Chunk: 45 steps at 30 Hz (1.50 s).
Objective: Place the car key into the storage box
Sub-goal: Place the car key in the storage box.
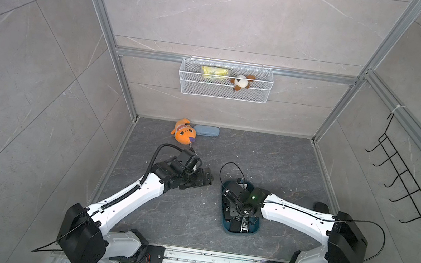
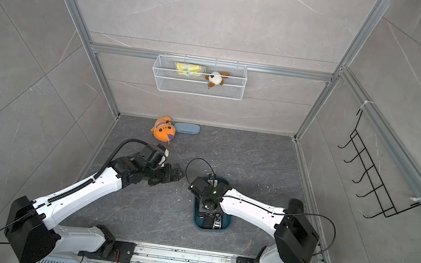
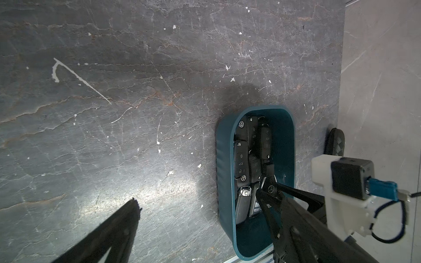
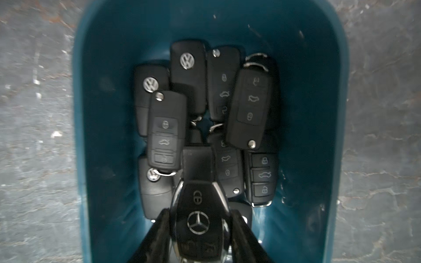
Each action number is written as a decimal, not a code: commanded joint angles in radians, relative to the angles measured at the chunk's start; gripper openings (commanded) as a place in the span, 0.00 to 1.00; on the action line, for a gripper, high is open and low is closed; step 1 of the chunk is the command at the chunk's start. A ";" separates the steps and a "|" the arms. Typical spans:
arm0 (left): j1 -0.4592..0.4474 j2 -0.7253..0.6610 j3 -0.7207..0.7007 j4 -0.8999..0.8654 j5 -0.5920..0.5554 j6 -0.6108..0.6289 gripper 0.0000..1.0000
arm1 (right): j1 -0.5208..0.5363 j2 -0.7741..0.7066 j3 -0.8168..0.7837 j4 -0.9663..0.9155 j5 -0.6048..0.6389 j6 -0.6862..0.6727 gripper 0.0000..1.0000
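The right jaws are clamped on both sides of the car key [image 4: 201,220], star badge facing up. The key sits within the outline of the teal storage box [image 4: 95,113], right over the heap of black key fobs [image 4: 249,107]; whether it touches them, I can't tell. Over the bare surface [image 3: 114,113] beside the box, the left jaws hang spread wide, holding nothing.

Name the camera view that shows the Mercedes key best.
The right wrist view: the Mercedes key fills the foreground, logo up, held by the right gripper over the storage box. The left wrist view shows it small; in both top views the right arm hides it.
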 commanded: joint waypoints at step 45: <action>0.035 0.030 0.158 -0.118 -0.271 0.101 1.00 | -0.061 -0.131 0.145 -0.024 0.142 -0.168 1.00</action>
